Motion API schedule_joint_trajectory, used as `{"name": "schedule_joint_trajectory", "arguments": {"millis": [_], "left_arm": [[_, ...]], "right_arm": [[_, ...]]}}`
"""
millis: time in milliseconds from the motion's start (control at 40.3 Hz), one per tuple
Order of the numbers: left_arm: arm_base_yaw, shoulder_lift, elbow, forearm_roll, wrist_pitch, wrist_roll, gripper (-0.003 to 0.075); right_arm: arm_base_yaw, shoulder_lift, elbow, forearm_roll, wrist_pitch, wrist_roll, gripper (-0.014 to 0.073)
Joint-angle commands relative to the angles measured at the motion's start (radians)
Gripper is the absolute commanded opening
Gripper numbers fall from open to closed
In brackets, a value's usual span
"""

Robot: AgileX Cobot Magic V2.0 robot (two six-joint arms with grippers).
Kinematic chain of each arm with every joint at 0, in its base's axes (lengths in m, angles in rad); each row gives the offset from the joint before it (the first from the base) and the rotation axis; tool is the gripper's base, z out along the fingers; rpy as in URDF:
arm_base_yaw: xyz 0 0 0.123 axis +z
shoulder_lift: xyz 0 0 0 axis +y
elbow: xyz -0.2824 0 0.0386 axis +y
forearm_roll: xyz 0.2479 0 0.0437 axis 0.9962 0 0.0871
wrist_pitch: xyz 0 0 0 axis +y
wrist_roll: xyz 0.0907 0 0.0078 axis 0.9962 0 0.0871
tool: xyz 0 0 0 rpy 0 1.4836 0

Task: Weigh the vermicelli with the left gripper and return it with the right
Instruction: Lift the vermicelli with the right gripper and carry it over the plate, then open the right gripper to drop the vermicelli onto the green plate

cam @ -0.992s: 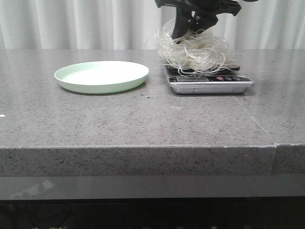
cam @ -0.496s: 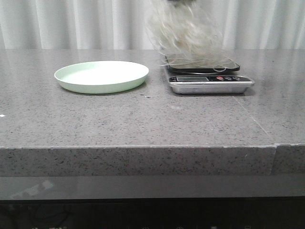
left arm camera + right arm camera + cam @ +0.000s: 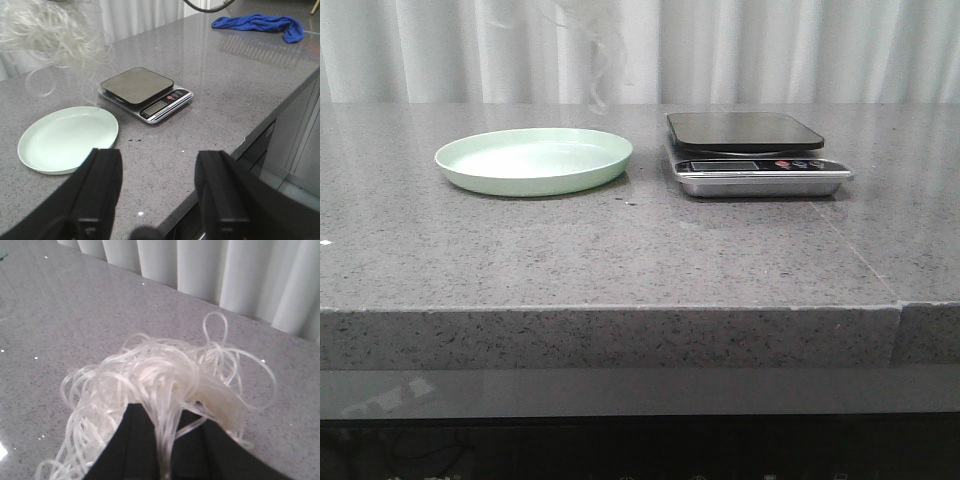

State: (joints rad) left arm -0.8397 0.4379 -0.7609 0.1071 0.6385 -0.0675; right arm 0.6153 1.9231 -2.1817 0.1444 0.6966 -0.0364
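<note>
The vermicelli (image 3: 155, 375), a fluffy clump of whitish looped strands, hangs in my right gripper (image 3: 165, 440), which is shut on it above the grey counter. In the left wrist view the clump (image 3: 50, 30) floats high over the far side of the pale green plate (image 3: 67, 137). In the front view only faint blurred strands (image 3: 598, 75) show at the top, above the plate (image 3: 533, 160). The scale (image 3: 750, 150) has a bare black platform (image 3: 137, 85). My left gripper (image 3: 157, 185) is open and empty, out of the front view.
A blue cloth (image 3: 260, 24) lies on the counter far off to the side of the scale. White curtains hang behind the counter. The counter's front edge (image 3: 620, 310) drops off in front of the plate and the scale.
My right gripper has lifted the vermicelli off the scale, up and to the left, out of the front view's top. The scale platform is now bare.
</note>
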Motion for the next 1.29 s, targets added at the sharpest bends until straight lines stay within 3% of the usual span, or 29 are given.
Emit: {"name": "schedule_joint_trajectory", "arguments": {"millis": [0,223,397,471,595,695,1042,1265], "left_arm": [[-0.007,0.009,-0.024,-0.008,-0.071,-0.007,0.0427],[-0.007,0.009,-0.024,-0.013,-0.071,-0.007,0.0427],[-0.007,0.009,-0.024,-0.013,-0.071,-0.007,0.0427],[-0.007,0.009,-0.024,-0.013,-0.071,-0.007,0.0427],[-0.007,0.009,-0.024,-0.013,-0.071,-0.007,0.0427],[-0.007,0.009,-0.024,-0.013,-0.071,-0.007,0.0427],[-0.007,0.009,-0.024,-0.013,-0.071,-0.007,0.0427],[-0.007,0.009,-0.024,-0.013,-0.071,-0.007,0.0427]], "right_arm": [[0.016,-0.037,-0.039,0.006,-0.130,-0.015,0.0164],[0.024,0.059,-0.039,-0.004,-0.071,-0.016,0.0164],[0.024,0.121,-0.039,-0.083,0.027,-0.017,0.0171],[0.023,0.137,-0.037,-0.092,0.056,-0.017,0.0237],[0.023,0.149,-0.038,-0.092,0.056,-0.014,0.0435],[0.023,0.141,-0.038,-0.092,0.058,-0.014,0.0501],[0.020,-0.027,-0.019,-0.106,0.187,0.067,0.0497],[0.020,-0.192,0.165,-0.114,0.113,0.069,0.0497]]}}
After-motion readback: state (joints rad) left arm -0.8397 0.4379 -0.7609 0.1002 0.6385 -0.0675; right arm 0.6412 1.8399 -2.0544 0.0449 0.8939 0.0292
